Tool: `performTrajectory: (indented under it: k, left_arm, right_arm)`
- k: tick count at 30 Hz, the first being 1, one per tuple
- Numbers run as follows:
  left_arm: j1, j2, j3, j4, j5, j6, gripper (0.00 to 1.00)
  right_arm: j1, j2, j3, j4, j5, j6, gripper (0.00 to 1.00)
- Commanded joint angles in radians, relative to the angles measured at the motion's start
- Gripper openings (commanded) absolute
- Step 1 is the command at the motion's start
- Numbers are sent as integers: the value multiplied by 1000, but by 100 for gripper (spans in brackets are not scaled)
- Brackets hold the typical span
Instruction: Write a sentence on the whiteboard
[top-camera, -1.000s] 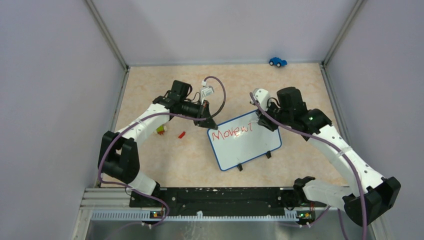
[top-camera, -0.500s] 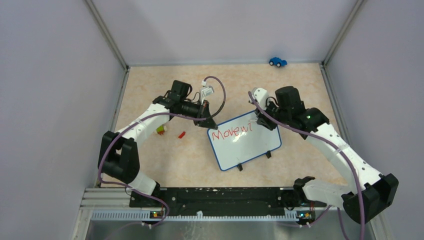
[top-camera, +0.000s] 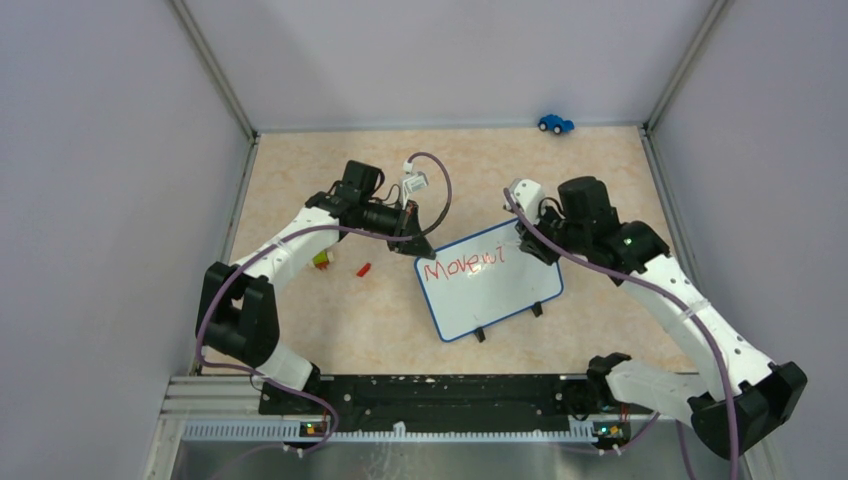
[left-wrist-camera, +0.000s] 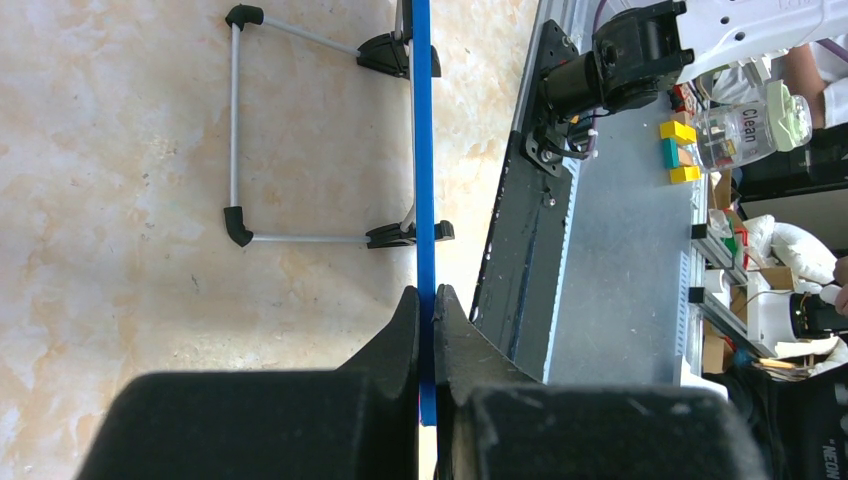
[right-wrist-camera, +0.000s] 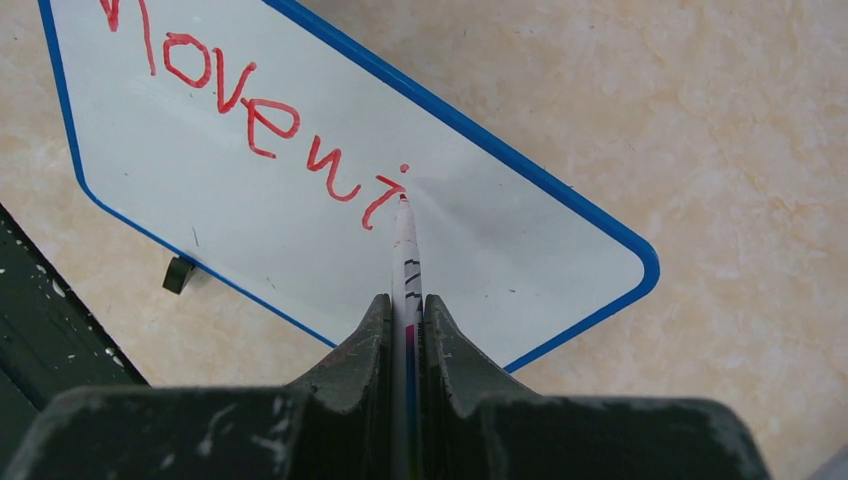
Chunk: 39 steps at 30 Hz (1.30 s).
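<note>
Two grippers, one whiteboard, one marker.
The right gripper is clamped on the marker, whose tip touches the whiteboard at the end of a single line of red writing, "Movewi". The left gripper pinches the board's blue rim. Only the left wrist view shows the wire stand behind the board. Only the top view shows the board at mid-table and one blue toy car by the far wall.
</note>
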Motion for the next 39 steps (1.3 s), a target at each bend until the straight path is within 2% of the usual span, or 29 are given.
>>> performTrajectory:
  k: [1,16,32,39]
  left_arm:
    - [-8,-7,-18,-2,20,23,0]
    - [-8,-9,-22,-4,17,26,0]
    - [-8,-10,-24,-1,17,25,0]
    - [-8,-8,-22,0,20,23,0]
  right_arm:
    - [5,-17,-7,10,45,-11,0]
    - [4,36,-28,70,61,-7,0]
    - [-36,17,-6,32,121,-9,0]
    - [-36,-10,44,-20,3,-22,0]
